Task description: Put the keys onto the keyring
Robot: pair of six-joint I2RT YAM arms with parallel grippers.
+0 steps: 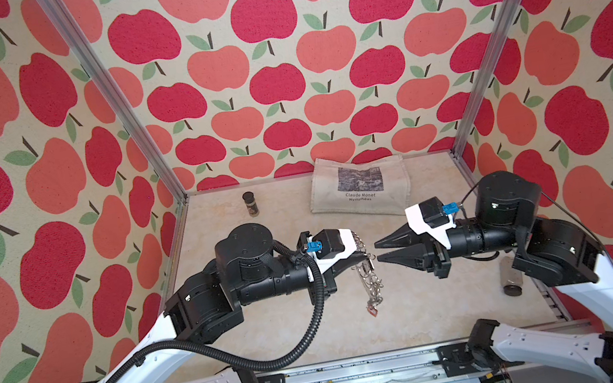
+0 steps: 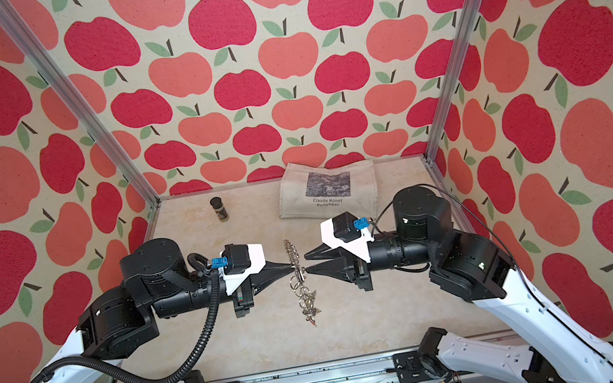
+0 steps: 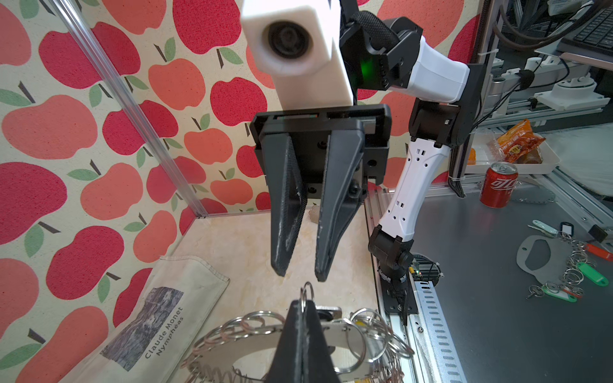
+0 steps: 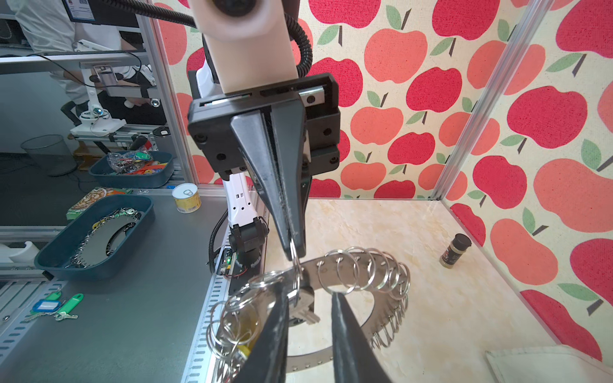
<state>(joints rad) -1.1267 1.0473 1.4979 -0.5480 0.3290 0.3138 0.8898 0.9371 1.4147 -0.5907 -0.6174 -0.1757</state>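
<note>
The keyring (image 1: 369, 274) (image 2: 299, 282) hangs edge-on in the air between the arms. It is a grey disc (image 4: 308, 359) (image 3: 232, 345) rimmed with wire rings. My left gripper (image 1: 366, 254) (image 2: 291, 264) (image 3: 303, 303) (image 4: 295, 252) is shut on one wire ring at the top of the disc. A small silver key (image 4: 306, 306) (image 3: 328, 311) dangles from that ring; its black tag is mostly hidden. My right gripper (image 1: 377, 251) (image 2: 305, 263) (image 3: 301, 276) (image 4: 308, 293) faces the left one, open. Its fingers stand either side of the key and do not grip it.
A dark spice jar (image 1: 250, 204) stands at the back. A beige printed tote bag (image 1: 361, 189) lies at the back right. A grey cylinder (image 1: 510, 276) lies under my right arm. A yellow-tagged key (image 4: 247, 348) and a red tag (image 1: 372, 310) hang from the disc.
</note>
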